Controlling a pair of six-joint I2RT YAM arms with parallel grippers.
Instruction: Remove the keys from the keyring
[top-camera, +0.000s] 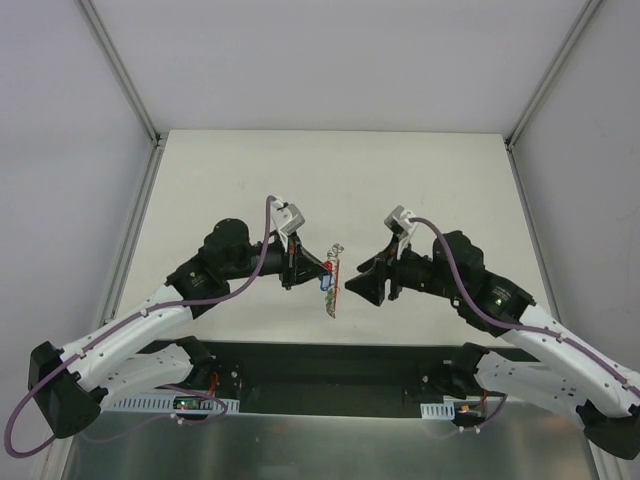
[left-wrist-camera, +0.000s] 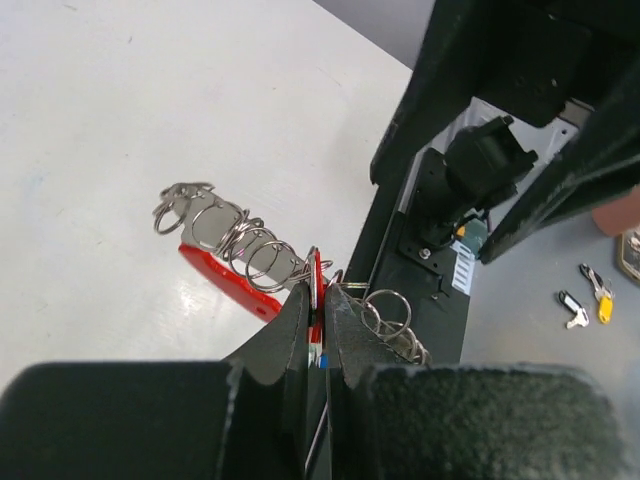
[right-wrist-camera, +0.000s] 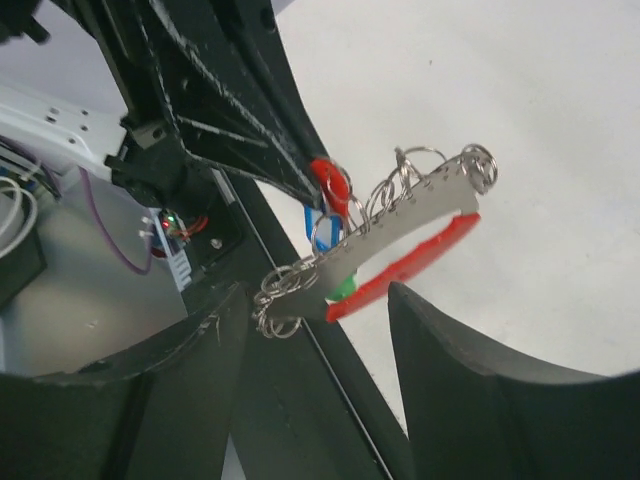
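Pinching a red-headed key (right-wrist-camera: 330, 182) in the closed left gripper (left-wrist-camera: 320, 310), holding the keyring (right-wrist-camera: 410, 215) slanted across the gap of the wide-open, empty right gripper (right-wrist-camera: 315, 295).

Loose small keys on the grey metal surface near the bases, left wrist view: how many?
2: a black-headed key and, just right of it, a yellow-headed key. More may be hidden.

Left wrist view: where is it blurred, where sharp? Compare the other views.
Left wrist: black left claw, shut on a red-headed key, blurred; silvery-ringed red keyring sharp. Right wrist: open right claw soft, keyring crisp. Top external: even light, faint shadows.
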